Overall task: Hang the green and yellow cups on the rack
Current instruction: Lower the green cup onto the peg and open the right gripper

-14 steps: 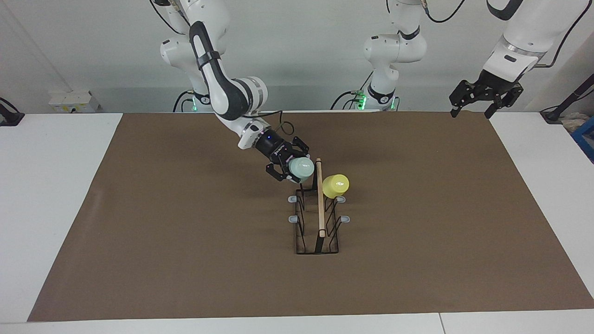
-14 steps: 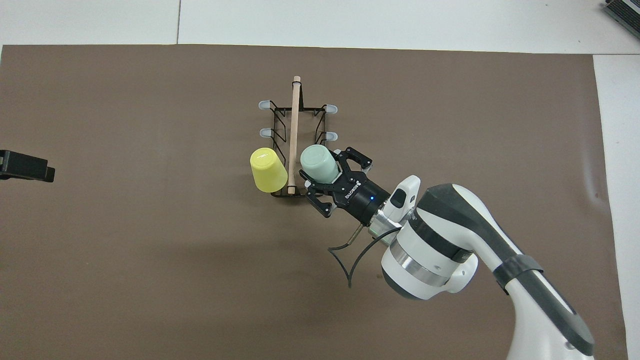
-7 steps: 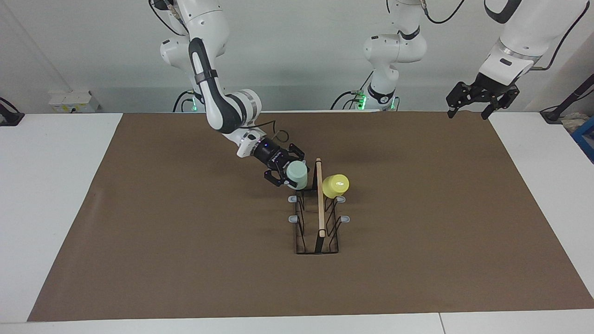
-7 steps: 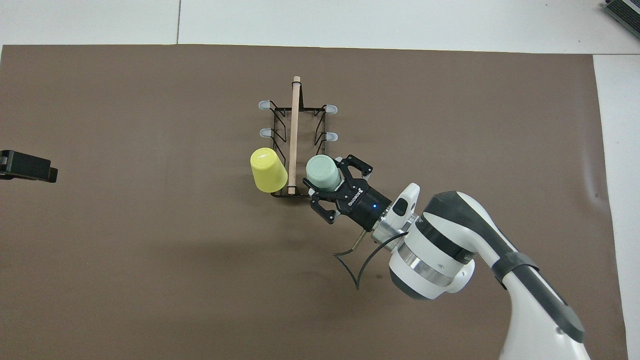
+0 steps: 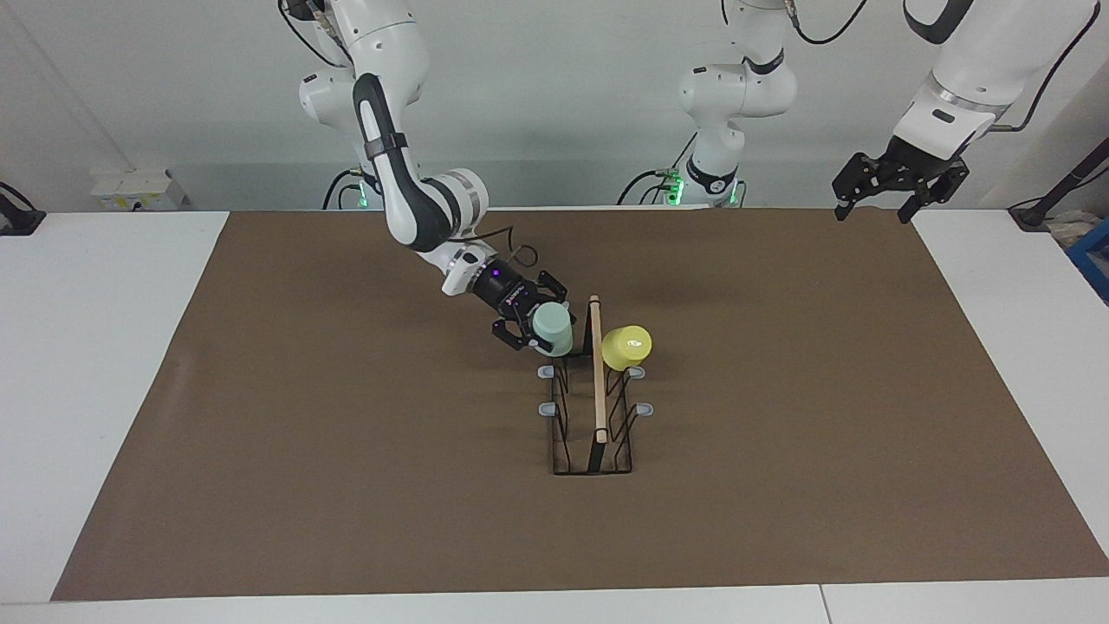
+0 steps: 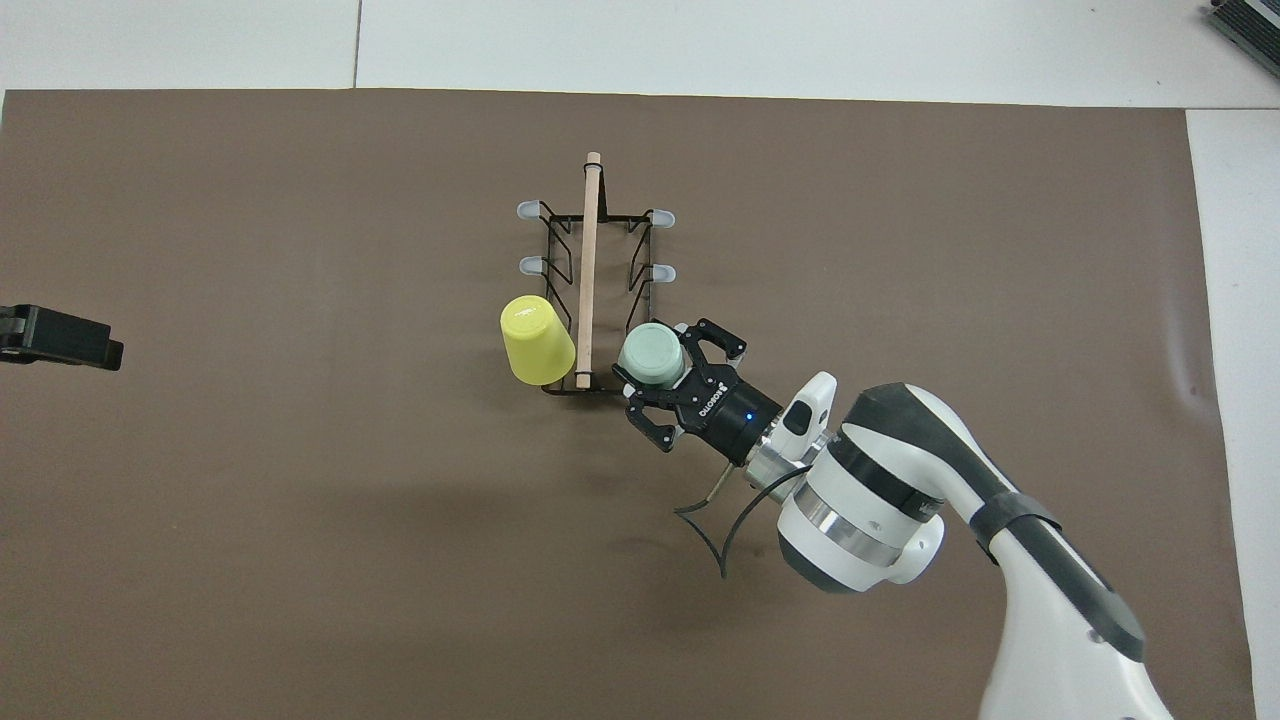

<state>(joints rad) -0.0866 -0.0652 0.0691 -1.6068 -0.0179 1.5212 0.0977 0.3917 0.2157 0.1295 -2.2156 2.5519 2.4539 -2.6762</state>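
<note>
The right pincer sits at the rack's end nearest the robots, on the side toward the right arm's end of the worktop, its fingers clenched around the green cup. That cup is held base uppermost, just beside the rack's wooden rod, at the position of the nearest prong on that side; whether the cup already rests on the prong cannot be told. The yellow cup hangs tilted and inverted on the rack's nearest prong on the other side of the rod, toward the left arm's end, level with the green cup and apart from the right pincer. The rack stands mid-worktop on the brown mat, its length running away from the robots; farther out from the two cups, four grey-tipped prongs stand bare. The left pincer waits raised over the mat near its side edge at the left arm's end, well apart from the rack, fingers spread and holding nothing.
</note>
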